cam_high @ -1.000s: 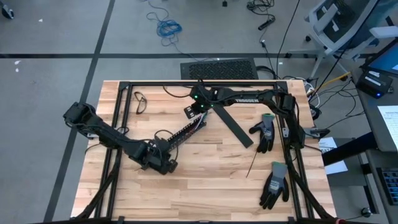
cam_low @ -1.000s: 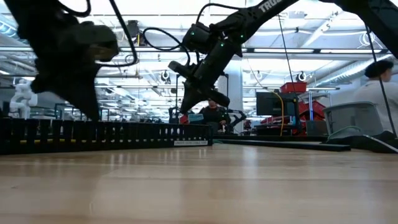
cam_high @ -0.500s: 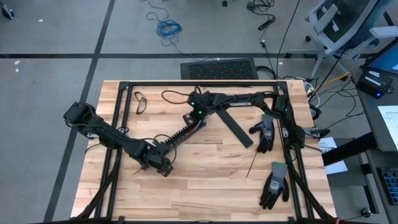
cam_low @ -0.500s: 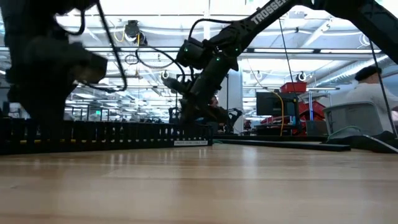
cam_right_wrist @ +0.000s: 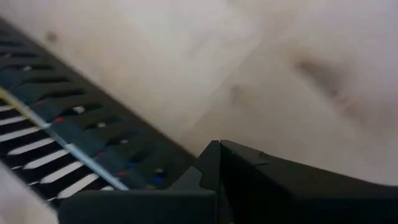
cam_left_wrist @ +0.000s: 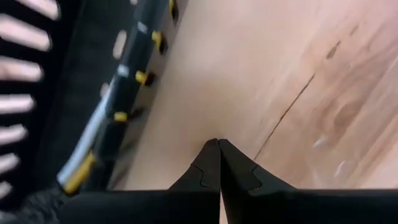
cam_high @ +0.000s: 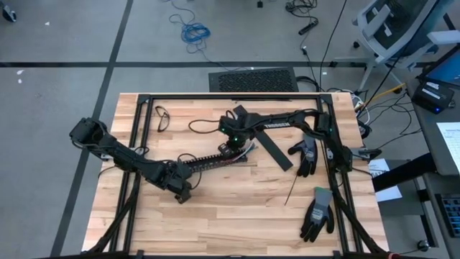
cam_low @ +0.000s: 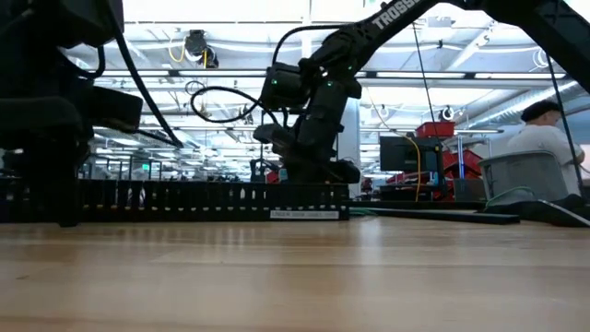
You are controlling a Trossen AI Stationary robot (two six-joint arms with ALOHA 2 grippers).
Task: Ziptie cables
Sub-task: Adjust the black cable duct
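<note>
Two grippers, one slotted black duct with cables, wooden table (cam_high: 237,208).
Left gripper (cam_high: 183,196) at duct's (cam_high: 208,159) near end, jaws pressed together; right gripper (cam_high: 231,146) at far end, jaws together; cables (cam_high: 244,152) lie inside duct, colours showing beside right gripper.

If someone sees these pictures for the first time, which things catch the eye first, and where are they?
First, the long black slotted cable tray lying slantwise mid-table, with coloured cables showing at its right end. The left hand is low beside its left end and the right hand is over its right end, both shut. Two grey-black gloves lie on the table's right side.
</note>
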